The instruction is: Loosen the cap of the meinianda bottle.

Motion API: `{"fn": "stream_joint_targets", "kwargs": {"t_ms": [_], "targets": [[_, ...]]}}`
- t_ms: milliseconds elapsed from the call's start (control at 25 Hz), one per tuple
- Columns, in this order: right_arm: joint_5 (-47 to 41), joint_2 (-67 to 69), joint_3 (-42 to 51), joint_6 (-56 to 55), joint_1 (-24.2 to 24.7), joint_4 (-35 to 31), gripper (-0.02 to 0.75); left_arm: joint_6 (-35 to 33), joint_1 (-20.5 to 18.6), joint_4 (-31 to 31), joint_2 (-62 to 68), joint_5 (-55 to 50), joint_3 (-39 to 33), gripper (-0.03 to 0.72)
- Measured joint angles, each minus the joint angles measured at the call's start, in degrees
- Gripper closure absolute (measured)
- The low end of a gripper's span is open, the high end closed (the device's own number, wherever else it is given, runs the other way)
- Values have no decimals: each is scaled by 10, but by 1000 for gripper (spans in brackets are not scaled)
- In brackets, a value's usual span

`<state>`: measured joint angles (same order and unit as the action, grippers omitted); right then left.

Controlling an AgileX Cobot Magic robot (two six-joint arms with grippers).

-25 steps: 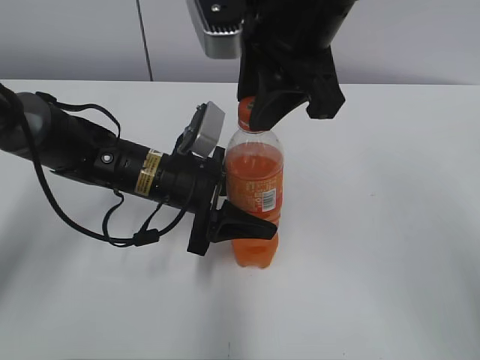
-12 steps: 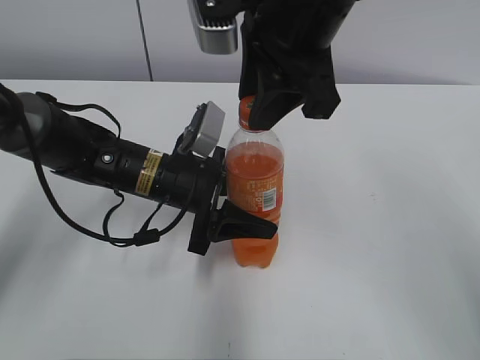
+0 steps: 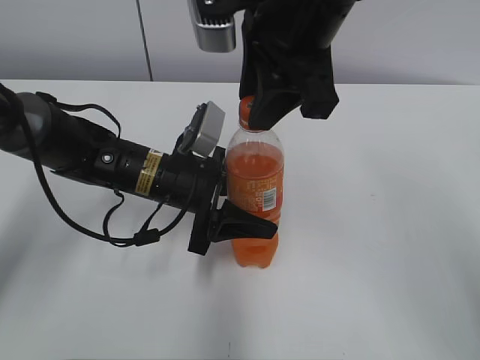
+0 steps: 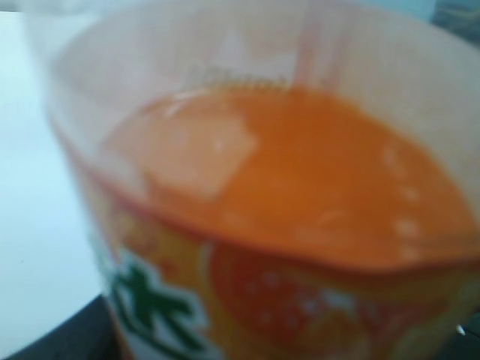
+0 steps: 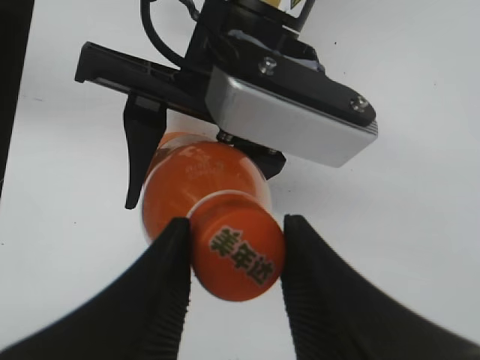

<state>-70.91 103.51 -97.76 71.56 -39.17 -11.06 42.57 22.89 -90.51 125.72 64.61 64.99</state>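
Note:
The meinianda bottle (image 3: 255, 180) stands upright on the white table, clear plastic with orange drink and an orange label. My left gripper (image 3: 247, 221) comes in from the left and is shut on the bottle's body; one black finger (image 3: 244, 223) crosses its lower front. In the left wrist view the blurred bottle (image 4: 262, 210) fills the frame. My right gripper (image 5: 236, 251) hangs over the bottle from above and is shut on the orange cap (image 5: 238, 259), a ribbed pad against each side. In the exterior view the cap (image 3: 244, 112) shows partly behind the right gripper (image 3: 255, 116).
The left arm (image 3: 112, 161), black with looped cables, lies low across the left half of the white table (image 3: 390, 225). A grey wall (image 3: 75, 37) runs behind the table's far edge.
The right gripper with its wrist camera has held still on the cap. The bottle and the left gripper have not moved.

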Motion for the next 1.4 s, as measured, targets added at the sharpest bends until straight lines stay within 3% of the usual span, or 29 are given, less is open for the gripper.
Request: {"fn": "stream_joint_targets", "kwargs": {"t_ms": [1400], "targets": [[5, -4, -12, -63, 0, 0, 402, 6, 0, 5, 0, -3, 0, 276]]}}
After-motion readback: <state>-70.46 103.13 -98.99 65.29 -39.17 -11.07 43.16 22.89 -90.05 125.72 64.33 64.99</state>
